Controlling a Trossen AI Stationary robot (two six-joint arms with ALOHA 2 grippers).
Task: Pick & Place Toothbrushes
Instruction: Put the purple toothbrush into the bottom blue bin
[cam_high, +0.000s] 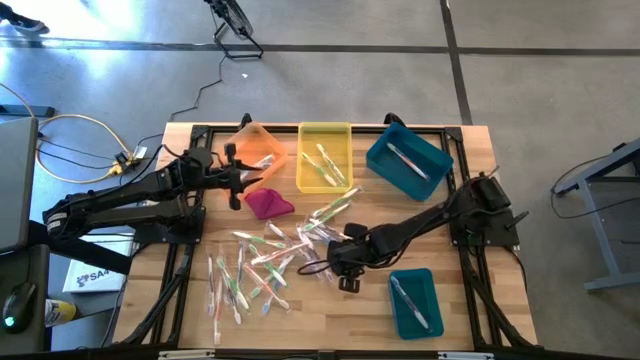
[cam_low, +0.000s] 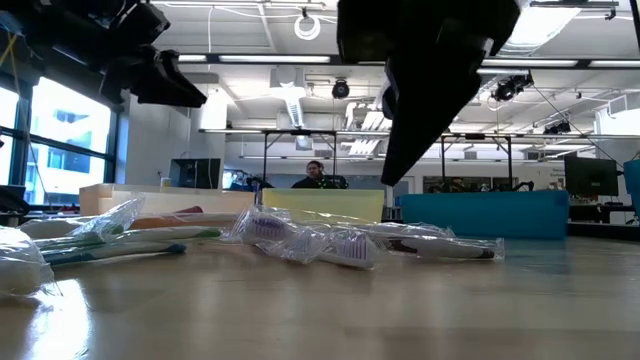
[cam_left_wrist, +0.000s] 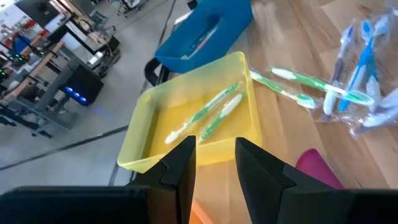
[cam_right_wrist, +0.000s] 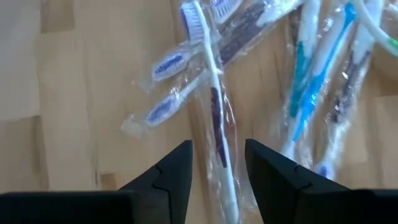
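One thin white toothbrush with a purple handle, sealed in a clear wrapper (cam_right_wrist: 214, 106), lies flat on the pale wooden table (cam_high: 330, 325), and it runs right into the gap between the two dark fingers of the right gripper (cam_right_wrist: 217, 171). The fingers stand partly open on either side of it — I cannot tell if they touch it yet, and nothing looks held. More wrapped brushes lie close by, two purple-headed ones (cam_right_wrist: 165, 87) crossing beside it and some blue ones (cam_right_wrist: 308, 93) a little way off, all part of the big loose pile of toothbrushes (cam_high: 265, 260) in the middle of the table. To do this well, I think the gripper should go straight down, pinch only the one handle, and not snag the crinkly wrappers next to it. One teal plastic bin (cam_high: 412, 300) (cam_high: 408, 160) and the yellow plastic bin (cam_high: 324, 155) sit beyond the pile, and the other teal bin sits to the right of it. The left gripper (cam_left_wrist: 214, 165) waits above the orange bin's edge — its fingers partly open and holding nothing.
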